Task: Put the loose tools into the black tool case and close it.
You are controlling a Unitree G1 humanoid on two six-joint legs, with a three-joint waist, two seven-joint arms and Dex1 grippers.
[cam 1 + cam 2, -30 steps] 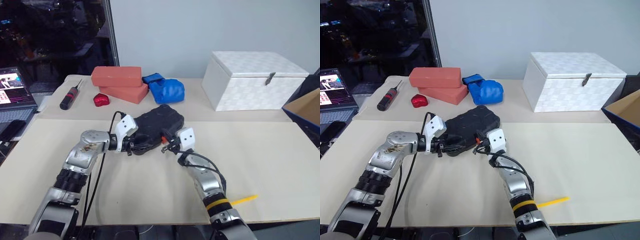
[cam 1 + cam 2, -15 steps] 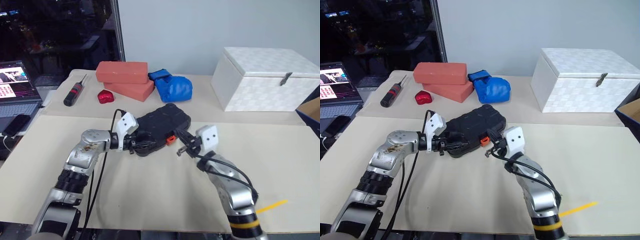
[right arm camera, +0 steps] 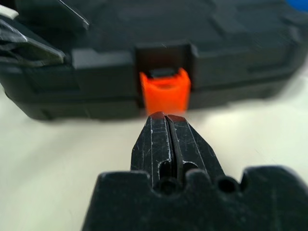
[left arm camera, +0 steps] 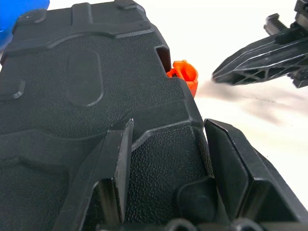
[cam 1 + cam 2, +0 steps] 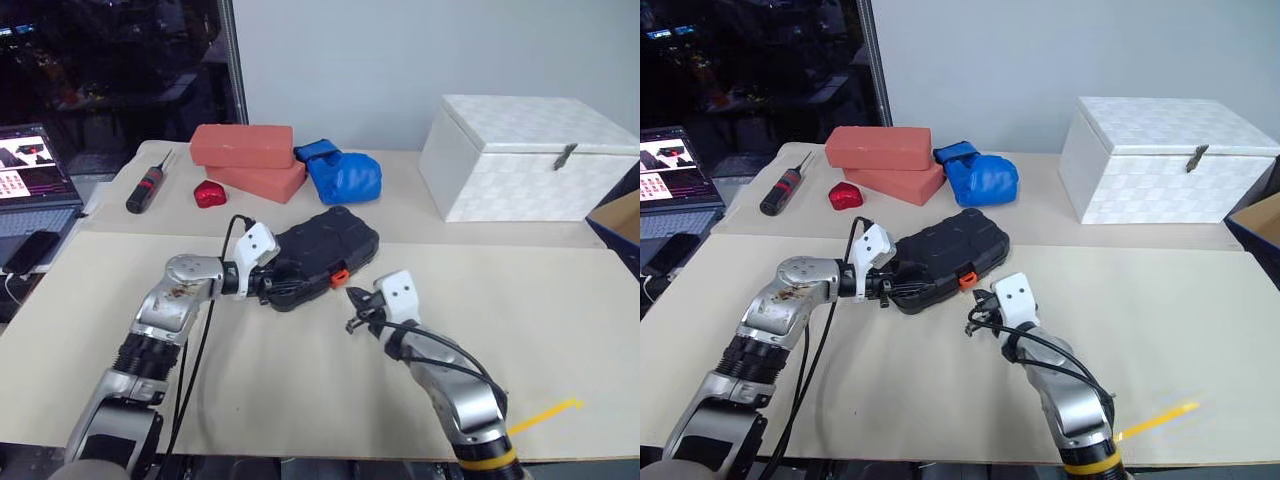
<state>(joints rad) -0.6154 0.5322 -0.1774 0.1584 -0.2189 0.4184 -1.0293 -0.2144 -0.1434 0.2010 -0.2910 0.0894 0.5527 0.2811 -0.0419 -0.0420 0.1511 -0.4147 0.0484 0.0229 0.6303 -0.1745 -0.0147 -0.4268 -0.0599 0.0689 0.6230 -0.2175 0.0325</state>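
- No brand, label or writing can be read on any of the things.
- The black tool case [image 5: 322,256] lies shut on the surface [image 5: 560,300], near its middle, its orange latch [image 5: 340,275] on the edge nearest the robot.
- The left tool [image 5: 272,284] has its fingers partly spread over the case's near-left corner, one above the lid.
- The right tool [image 5: 354,308] has its fingers pressed together with nothing between them; it points at the latch and stands just clear of it.
- A second ago the right tool's tip was at the latch; it has since drawn back toward the robot, while the left tool has stayed put.
- The surface is pale beige board; further back lie two red bricks [image 5: 243,145], a blue cloth bundle [image 5: 345,176], a white box [image 5: 530,160], a small red object [image 5: 208,193] and a black-and-red-handled screwdriver [image 5: 144,189].
- A laptop [image 5: 35,185] sits at the left before a dark window; the wall is light blue-grey.
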